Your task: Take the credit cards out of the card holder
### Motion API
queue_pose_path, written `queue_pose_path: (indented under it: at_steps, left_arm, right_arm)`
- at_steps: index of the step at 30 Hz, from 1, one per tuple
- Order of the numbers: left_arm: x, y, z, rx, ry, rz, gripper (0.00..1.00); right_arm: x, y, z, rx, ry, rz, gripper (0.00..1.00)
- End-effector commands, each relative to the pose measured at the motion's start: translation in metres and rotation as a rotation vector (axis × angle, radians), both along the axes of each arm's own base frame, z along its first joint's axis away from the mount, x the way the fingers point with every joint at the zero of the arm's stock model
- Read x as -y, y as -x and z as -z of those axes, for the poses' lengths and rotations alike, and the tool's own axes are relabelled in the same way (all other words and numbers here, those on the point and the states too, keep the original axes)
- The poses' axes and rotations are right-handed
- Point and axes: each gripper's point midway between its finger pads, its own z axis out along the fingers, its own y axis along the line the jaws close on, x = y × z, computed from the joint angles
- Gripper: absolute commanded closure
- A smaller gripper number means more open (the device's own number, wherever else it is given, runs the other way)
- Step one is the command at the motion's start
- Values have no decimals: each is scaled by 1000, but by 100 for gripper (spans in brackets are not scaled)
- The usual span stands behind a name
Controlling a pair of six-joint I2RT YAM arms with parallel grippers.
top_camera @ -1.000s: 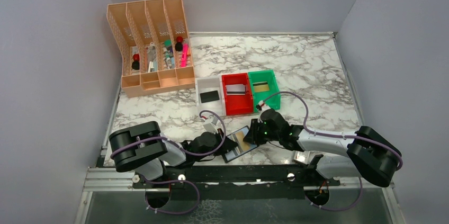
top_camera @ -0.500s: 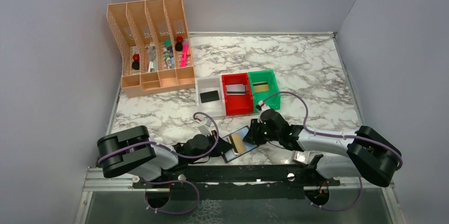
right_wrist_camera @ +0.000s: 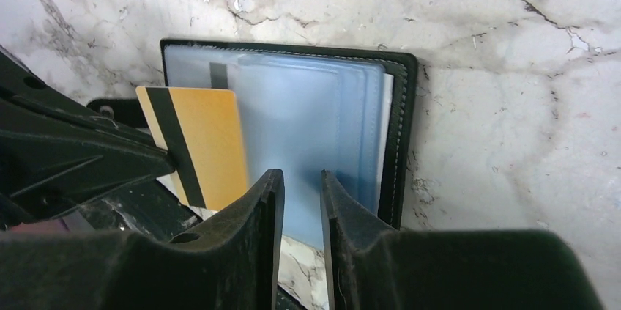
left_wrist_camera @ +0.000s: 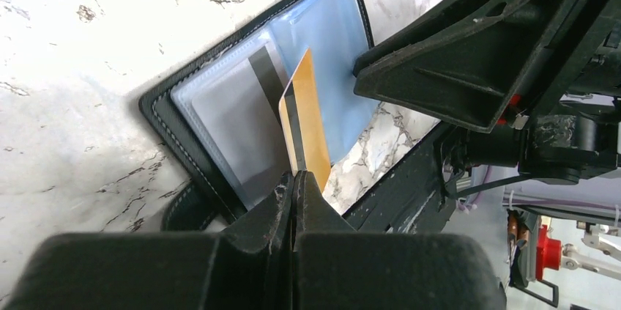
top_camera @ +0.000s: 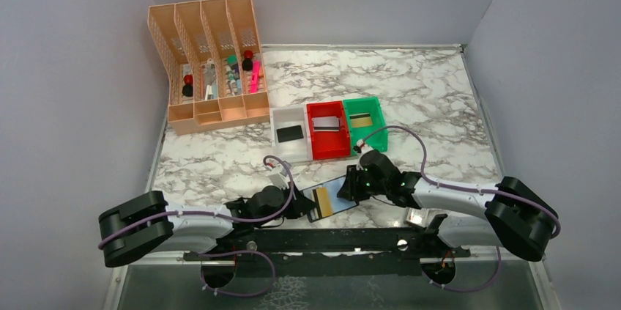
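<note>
We saw the left claw (left_wrist_camera: 296,179) pinching the gold card (left_wrist_camera: 310,125) — right claw (right_wrist_camera: 300,179) slightly parted over the open card holder (right_wrist_camera: 315,112).

Three trays (top_camera: 329,150) beyond card holder (top_camera: 341,190)

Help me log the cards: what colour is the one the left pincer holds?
Yellowish-gold card with a black magnetic stripe; the right wrist view shows it best.
</note>
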Motion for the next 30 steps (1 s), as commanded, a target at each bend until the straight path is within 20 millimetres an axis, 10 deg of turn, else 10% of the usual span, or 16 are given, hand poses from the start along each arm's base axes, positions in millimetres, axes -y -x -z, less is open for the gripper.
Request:
queue_pose_path:
  at_steps: [1,9,16,30]
  left_arm:
    - [-10,0,7,21,-77,10,100]
    - [-4,2,4,29,-82,44,100]
    - [-2,3,3,28,-80,54,100]
    - [14,0,-12,77,-47,98,77]
  right_arm:
    - [-10,7,-17,6,-28,-89,69]
    - [-46,19,-24,-45,-194,-216,65]
    - [-40,19,19,-136,-115,-157,64]
    - [-44,31,21,-185,-190,-160,67]
